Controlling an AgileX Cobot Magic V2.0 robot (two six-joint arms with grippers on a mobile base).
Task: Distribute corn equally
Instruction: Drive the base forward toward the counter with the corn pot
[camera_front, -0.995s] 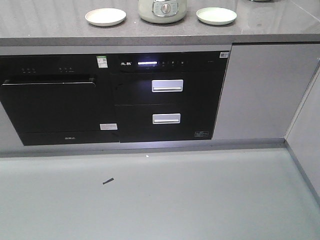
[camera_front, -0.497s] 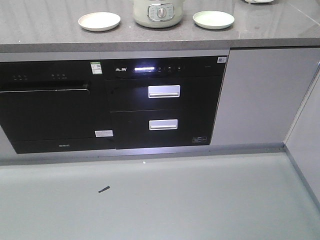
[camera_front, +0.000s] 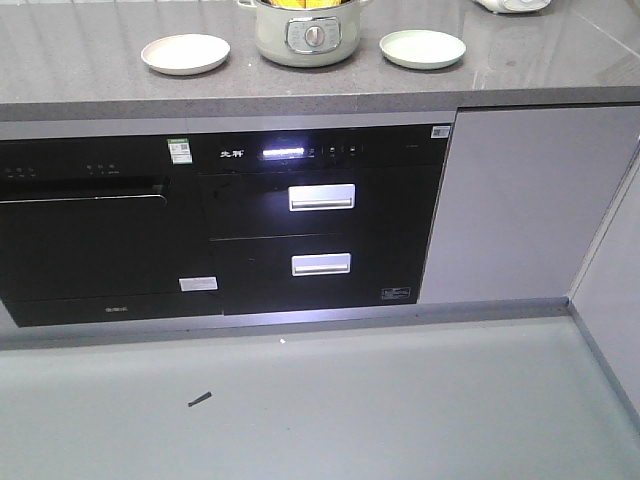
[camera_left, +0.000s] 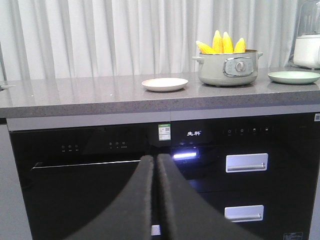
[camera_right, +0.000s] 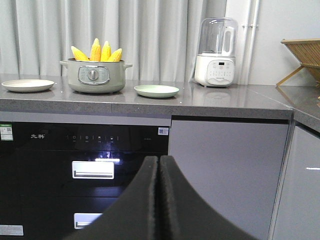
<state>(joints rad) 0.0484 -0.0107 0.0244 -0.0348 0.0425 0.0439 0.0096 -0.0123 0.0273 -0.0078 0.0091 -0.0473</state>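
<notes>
Countertop (camera_front: 100, 95) front edge straight across full width, black appliances (camera_front: 300, 230) set under it, open grey floor (camera_front: 400, 400) below with one dark scrap (camera_front: 199, 399). White curtains (camera_left: 75, 35) behind counter. Left gripper (camera_left: 155, 162) and right gripper (camera_right: 158, 162) both pressed together, well short of counter. Corn (camera_left: 222, 42) standing upright in grey-green pot (camera_left: 227, 70), between cream plate (camera_left: 164, 83) and green plate (camera_left: 293, 76). Blender (camera_right: 215, 50) further right.
</notes>
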